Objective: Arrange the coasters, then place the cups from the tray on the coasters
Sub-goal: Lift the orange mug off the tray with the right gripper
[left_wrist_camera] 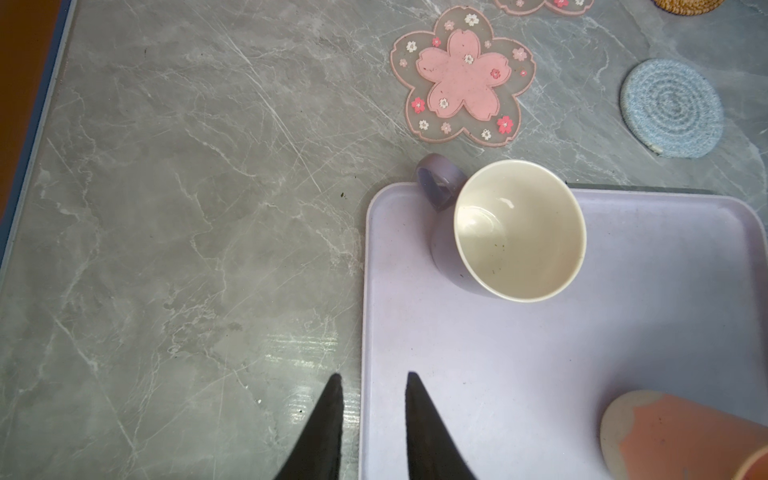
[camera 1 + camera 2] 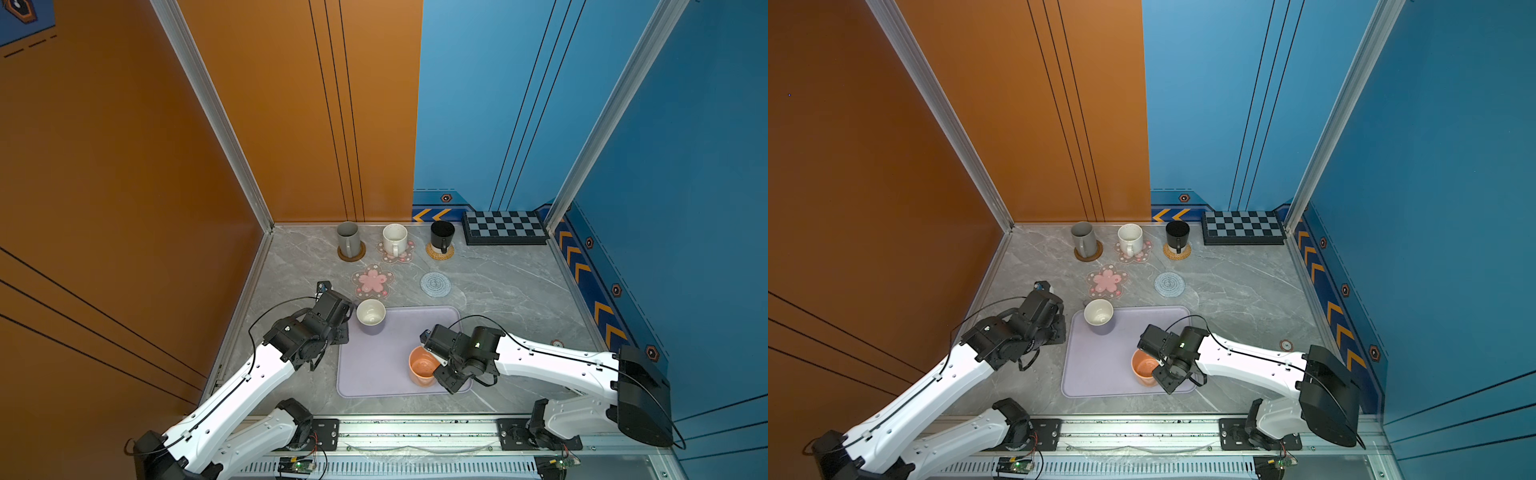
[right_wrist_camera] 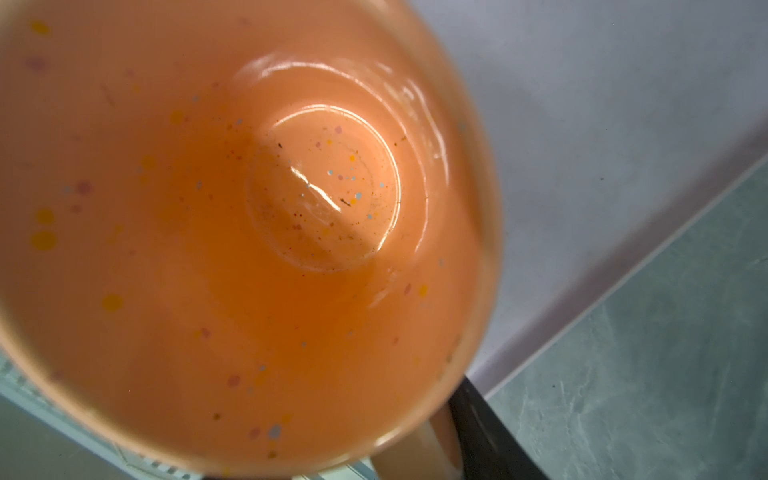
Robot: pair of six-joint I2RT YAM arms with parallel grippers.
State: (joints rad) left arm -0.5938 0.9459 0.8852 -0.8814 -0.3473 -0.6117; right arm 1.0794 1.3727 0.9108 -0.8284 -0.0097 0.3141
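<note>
Orange mug (image 2: 420, 366) sits at the 4 o'clock corner of the lavender tray (image 2: 374, 376), and the right gripper (image 2: 437, 368) is right on its 3 o'clock side. One black finger (image 3: 478, 432) lies just outside the rim; not clamped yet, still closing. Left gripper (image 1: 374, 380) hangs over the tray's 9 o'clock edge, jaws slightly parted, nothing between them. Lavender mug (image 2: 371, 318) stands upright at the tray's 11 o'clock corner. A bare pink flower coaster (image 2: 372, 281) lies at its 12 o'clock, a bare woven coaster (image 2: 435, 284) at its 2 o'clock. Along the back: grey mug (image 2: 348, 237) on the wooden disc (image 2: 358, 256), white speckled mug (image 2: 395, 239) on the second flower coaster (image 2: 409, 254), black mug (image 2: 441, 235) on the rattan coaster (image 2: 433, 253)
</note>
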